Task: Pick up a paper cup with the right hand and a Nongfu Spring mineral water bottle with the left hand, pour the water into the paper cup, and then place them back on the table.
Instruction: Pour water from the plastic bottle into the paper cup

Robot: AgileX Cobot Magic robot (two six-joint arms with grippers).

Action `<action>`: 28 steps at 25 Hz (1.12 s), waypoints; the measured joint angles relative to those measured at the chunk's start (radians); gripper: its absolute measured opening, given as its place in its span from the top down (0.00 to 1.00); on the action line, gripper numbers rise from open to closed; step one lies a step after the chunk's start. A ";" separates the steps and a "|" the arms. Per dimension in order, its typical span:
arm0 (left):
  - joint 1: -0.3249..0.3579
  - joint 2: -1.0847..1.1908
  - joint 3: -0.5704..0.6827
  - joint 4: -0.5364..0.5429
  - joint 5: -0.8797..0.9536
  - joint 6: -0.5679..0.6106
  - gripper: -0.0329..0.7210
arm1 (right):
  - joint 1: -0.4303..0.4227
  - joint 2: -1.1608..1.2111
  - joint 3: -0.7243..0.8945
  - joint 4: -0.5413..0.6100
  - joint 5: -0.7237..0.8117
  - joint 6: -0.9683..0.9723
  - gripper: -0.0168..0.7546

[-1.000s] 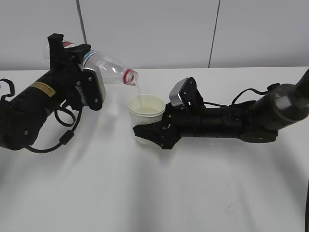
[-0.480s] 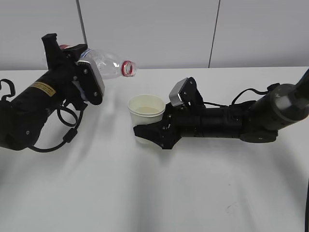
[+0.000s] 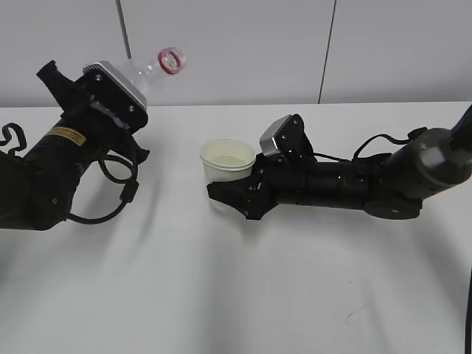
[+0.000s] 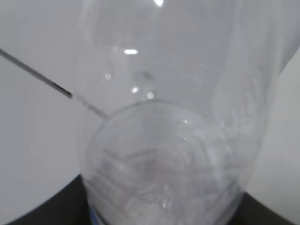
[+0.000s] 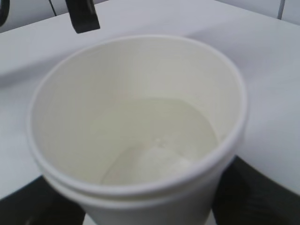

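I see open table (image 3: 243,295) along the whole near edge. Toward the far edge, my left hand (image 3: 66,158) blocks the left side, and the right hand (image 3: 346,184), gripping the paper cup (image 3: 227,171), bars the middle and right. Between them a clear lane remains.

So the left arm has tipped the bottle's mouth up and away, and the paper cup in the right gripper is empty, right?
Not empty. The right wrist view shows water pooled in the paper cup. The rest holds: the bottle points mouth-up, away from the cup.
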 joint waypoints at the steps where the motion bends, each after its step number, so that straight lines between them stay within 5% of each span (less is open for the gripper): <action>1: 0.000 0.001 0.000 -0.008 0.000 -0.058 0.49 | 0.000 0.000 0.000 0.015 0.005 -0.004 0.30; 16: -0.001 0.043 0.000 -0.029 0.011 -0.835 0.49 | 0.000 0.000 0.000 0.147 0.035 -0.028 0.30; 28: -0.001 0.043 0.000 -0.025 0.046 -0.911 0.49 | -0.026 0.001 0.000 0.386 0.074 -0.078 0.30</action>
